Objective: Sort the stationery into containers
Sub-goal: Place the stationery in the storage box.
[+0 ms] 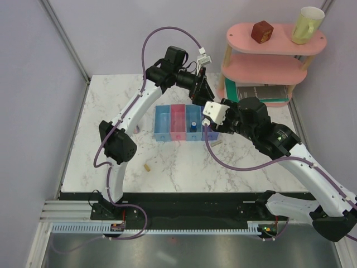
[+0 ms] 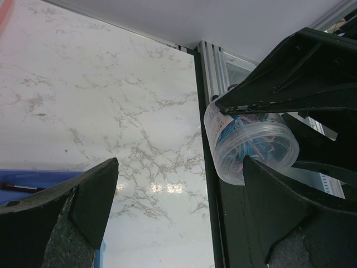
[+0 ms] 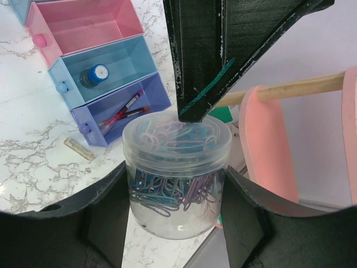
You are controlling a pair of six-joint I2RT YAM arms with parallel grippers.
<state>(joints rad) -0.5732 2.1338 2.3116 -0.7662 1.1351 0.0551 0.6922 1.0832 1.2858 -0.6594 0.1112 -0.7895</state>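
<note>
My right gripper (image 3: 174, 187) is shut on the small clear round tub (image 3: 175, 167), which is full of coloured paper clips, and holds it above the table beside the pink shelf. My left gripper (image 2: 179, 167) is open beside the tub (image 2: 251, 148); its fingers (image 3: 201, 56) point nearly sideways at it. In the top view both grippers, left (image 1: 199, 95) and right (image 1: 207, 108), meet behind the row of bins (image 1: 177, 121) and hide the tub. The tiny blue cylinder (image 3: 95, 74) stands in the second light-blue bin (image 3: 131, 58). The red pen (image 3: 120, 114) lies in the purple bin (image 3: 159, 92). One beige piece (image 3: 78, 148) lies by that bin, another (image 1: 147, 166) nearer the front. The pink cylinder is partly in view by my left arm.
The pink tiered shelf (image 1: 268, 61) stands at the back right with the brown cube (image 1: 261, 32) and yellow mug (image 1: 307, 25) on top. A green-edged tray (image 1: 262, 95) sits under it. The table's dark front edge rail is far from the tub.
</note>
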